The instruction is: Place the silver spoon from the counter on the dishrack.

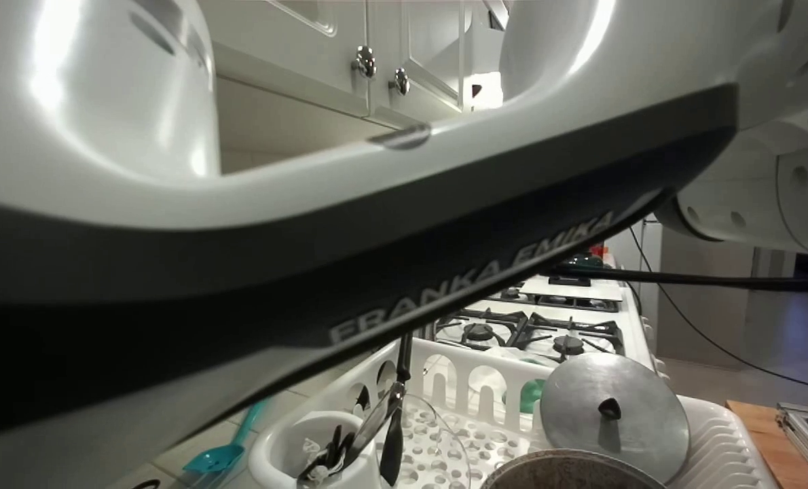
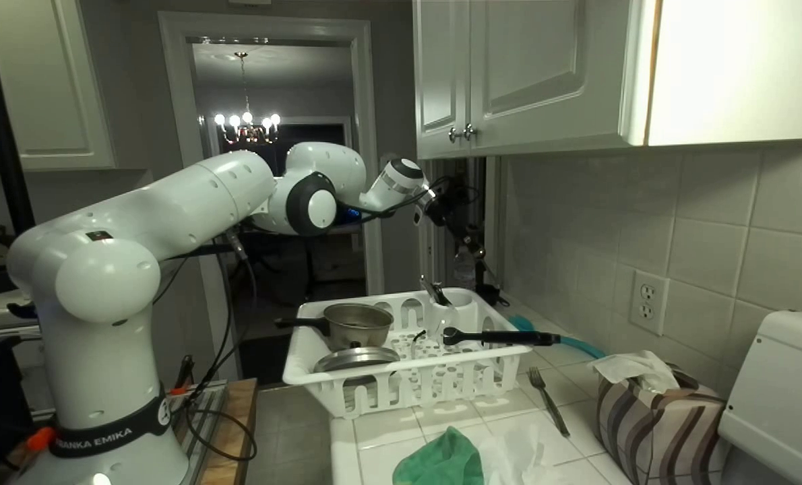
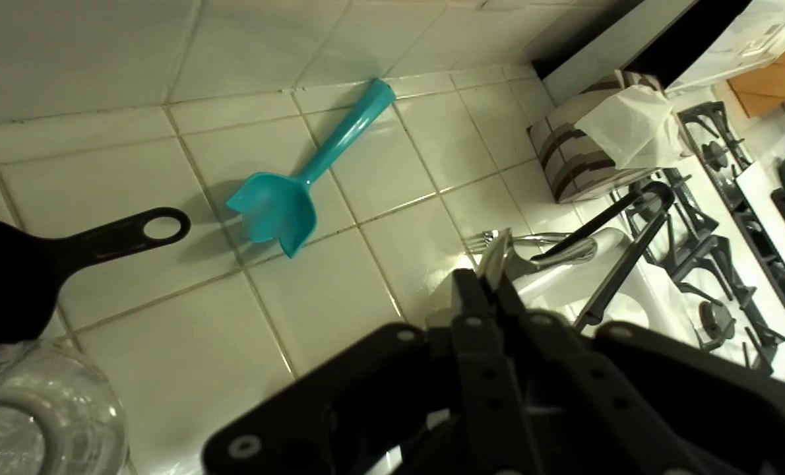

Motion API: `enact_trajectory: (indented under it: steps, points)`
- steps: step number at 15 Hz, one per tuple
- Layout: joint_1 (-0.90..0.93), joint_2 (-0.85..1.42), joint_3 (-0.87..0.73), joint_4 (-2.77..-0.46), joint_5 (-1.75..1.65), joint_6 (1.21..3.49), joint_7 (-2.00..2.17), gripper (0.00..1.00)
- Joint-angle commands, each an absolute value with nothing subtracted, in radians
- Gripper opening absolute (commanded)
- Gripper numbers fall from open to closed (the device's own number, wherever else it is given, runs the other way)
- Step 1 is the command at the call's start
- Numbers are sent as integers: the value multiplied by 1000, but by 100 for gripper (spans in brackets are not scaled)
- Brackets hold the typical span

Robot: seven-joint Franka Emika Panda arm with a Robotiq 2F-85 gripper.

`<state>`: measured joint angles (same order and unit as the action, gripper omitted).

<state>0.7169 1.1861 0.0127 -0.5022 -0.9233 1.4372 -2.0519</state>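
My one gripper [image 3: 489, 285] is clenched, its two fingers [image 3: 468, 290] together on the one silver spoon [image 3: 497, 254], which I see as a narrow strip of metal rising between the tips. The spoon is off the counter [image 3: 330, 297] and not yet set down; in an exterior view I hang near the far end of the one white dishrack [image 2: 468, 359].

Just past my tips is one white cutlery cup [image 1: 268, 448] at a corner of the rack; the pieces in it overlap too much for me to count. The rack also bears one saucepan [image 2: 357, 327], its single handle reaching out over the rim, one metal lid [image 2: 357, 358] tilted beside it, and one black utensil [image 2: 502, 338] jutting past the edge.

By the wall [image 2: 576, 215] I count one teal scoop [image 3: 277, 204], and near it one black thing with a holed handle [image 3: 10, 290] and one clear container [image 3: 43, 415], both cut off in the wrist view.

Farther along lie one fork [image 2: 548, 401], tines toward the rack, and one green cloth [image 2: 441, 461]. One striped tissue box [image 2: 664, 424] stands near the one outlet [image 2: 648, 303], which has two sockets.

Beyond is one white stove [image 1: 633, 329], with two burners [image 1: 569, 346] plain in its near row. Deepest, through one doorway [image 2: 174, 74], hangs one chandelier [image 2: 247, 131] with five lit bulbs.
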Motion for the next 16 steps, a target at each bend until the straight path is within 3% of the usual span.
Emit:
enact_trajectory:
  steps: [1, 16]
  points:
    - [738, 1205, -29, -473, -893, 1423, -2074, 1]
    - [848, 1263, -86, -441, -879, 1489, -1928, 1]
